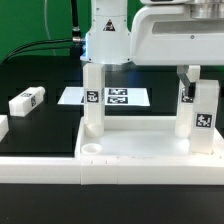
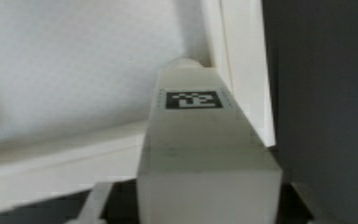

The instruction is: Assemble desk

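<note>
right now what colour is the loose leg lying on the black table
Loose leg: white with a black-and-white square tag; best in the exterior view.

The arm [image 1: 106, 38] is cut off at the exterior view's top, and the wrist view shows the held leg [image 2: 202, 150] blurred and cropped

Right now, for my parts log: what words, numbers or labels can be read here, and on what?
No words, brands or numbers are readable.
Only square black-and-white tags, patterns not text: upright leg at the exterior view's left, upright leg at its right, lying leg, marker board; and a triangular warning label on the arm.
Wrist view: leg tag, pattern only.
</note>
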You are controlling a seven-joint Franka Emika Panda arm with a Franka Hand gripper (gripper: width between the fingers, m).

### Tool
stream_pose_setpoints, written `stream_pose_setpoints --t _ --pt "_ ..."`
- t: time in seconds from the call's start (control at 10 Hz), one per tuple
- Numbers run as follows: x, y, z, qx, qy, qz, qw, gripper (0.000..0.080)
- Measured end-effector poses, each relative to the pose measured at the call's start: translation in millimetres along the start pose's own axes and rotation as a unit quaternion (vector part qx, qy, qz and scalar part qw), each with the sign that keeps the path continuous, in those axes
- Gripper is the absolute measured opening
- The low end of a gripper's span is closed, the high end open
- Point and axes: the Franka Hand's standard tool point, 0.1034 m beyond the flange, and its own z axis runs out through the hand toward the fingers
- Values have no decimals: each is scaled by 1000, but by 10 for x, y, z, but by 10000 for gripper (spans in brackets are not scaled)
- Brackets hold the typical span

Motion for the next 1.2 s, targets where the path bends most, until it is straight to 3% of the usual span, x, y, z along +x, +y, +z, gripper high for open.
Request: stream_pose_setpoints --t 0.4,0.8,1.2 --pt "-27 16 10 3 0 246 969 287" --pt "-22 26 16 6 0 366 931 287" --pt "-108 -7 19 46 -4 616 786 287"
